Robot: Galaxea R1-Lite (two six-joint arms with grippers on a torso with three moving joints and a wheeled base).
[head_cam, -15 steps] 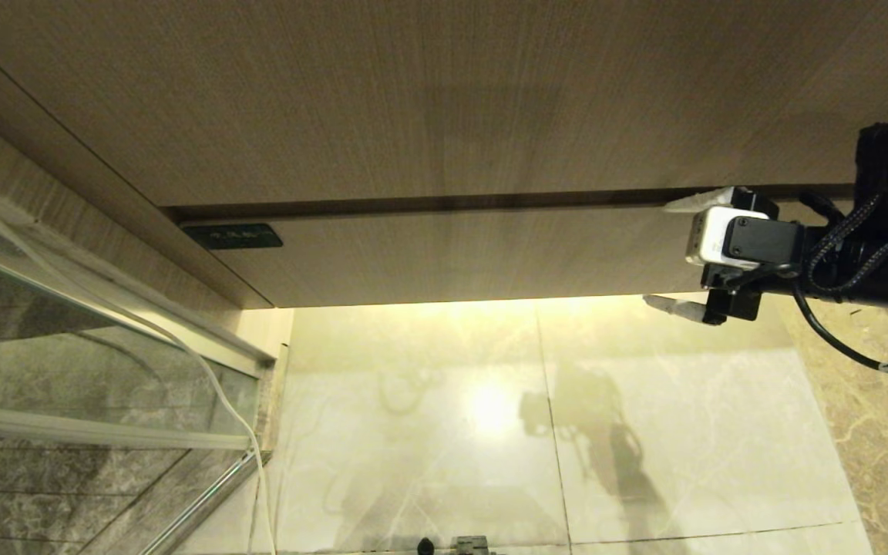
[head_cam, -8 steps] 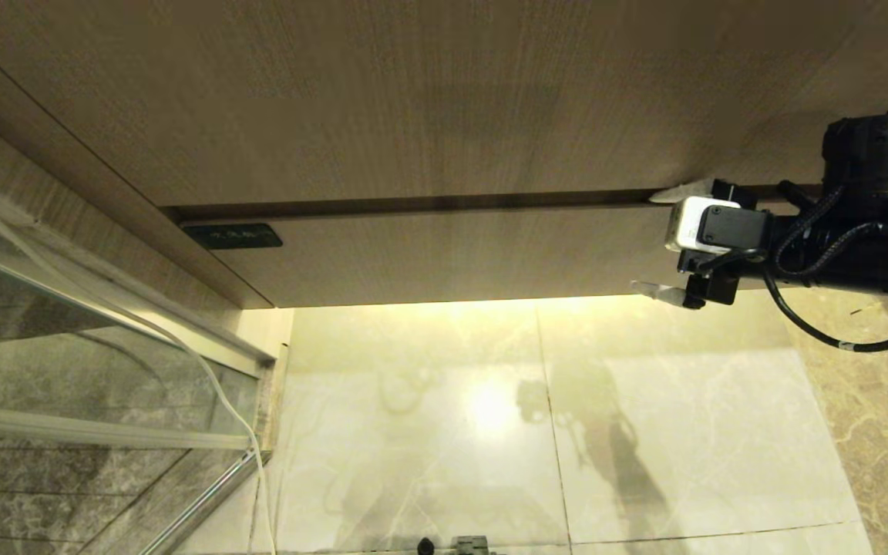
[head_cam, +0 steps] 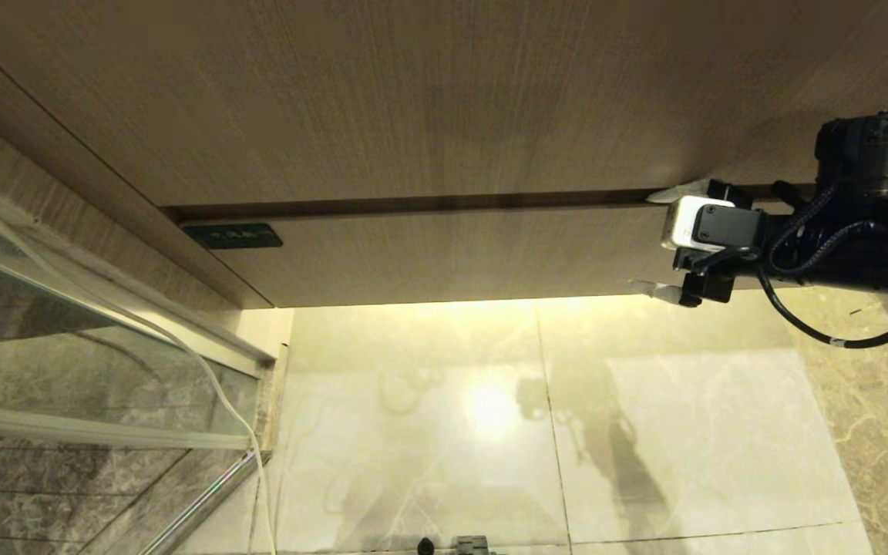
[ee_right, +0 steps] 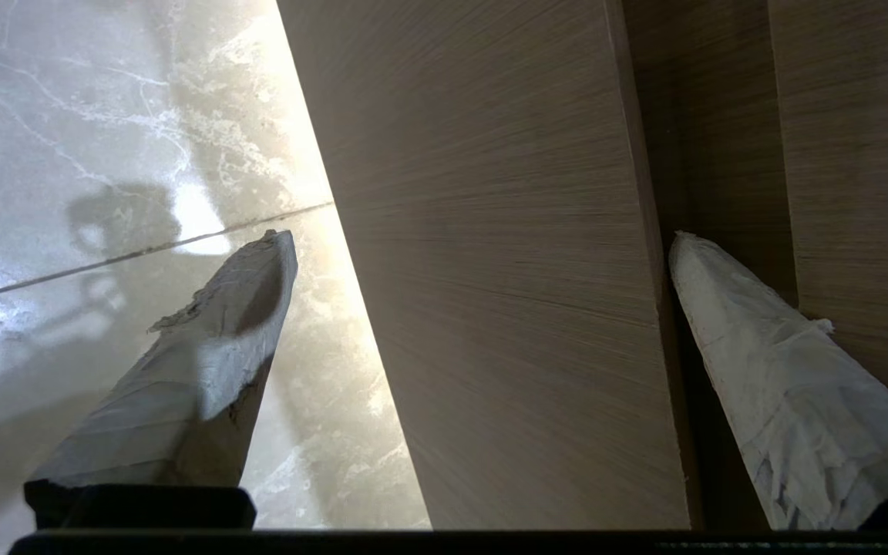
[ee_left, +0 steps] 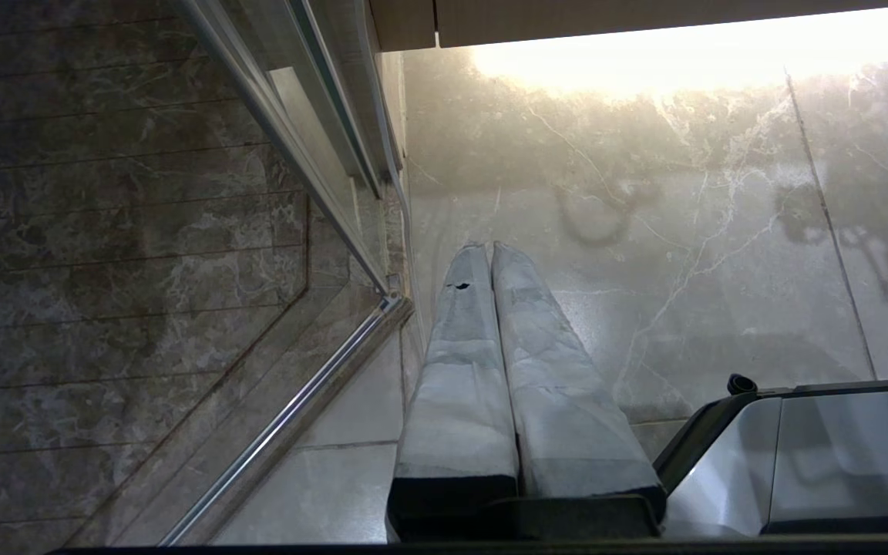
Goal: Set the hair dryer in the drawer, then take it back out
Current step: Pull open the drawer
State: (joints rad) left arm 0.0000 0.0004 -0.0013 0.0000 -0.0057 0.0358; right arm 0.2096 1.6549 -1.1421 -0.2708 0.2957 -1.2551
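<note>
The drawer (head_cam: pixel 452 254) is a wide wood-grain front, pushed in flush under a larger wood panel. My right gripper (head_cam: pixel 647 241) is open at the front's right end. One fingertip (head_cam: pixel 660 196) sits at the dark gap above the front, and the other (head_cam: pixel 640 287) is just below its lower edge. In the right wrist view the drawer front (ee_right: pixel 506 308) fills the space between the spread fingers of the gripper (ee_right: pixel 482 239). My left gripper (ee_left: pixel 482 248) is shut and empty, parked low over the floor. The hair dryer is out of view.
A small dark green label sits at the drawer front's left end. A glass shower door (head_cam: pixel 66 347) with a metal frame stands on the left, and a thin white cable (head_cam: pixel 216 381) hangs along it. Glossy marble floor (head_cam: pixel 683 432) lies below. The robot's base (ee_left: pixel 814 455) is beside the left gripper.
My right gripper has moved a little left and closer to the drawer front, still open. The drawer and the left arm have not moved.
</note>
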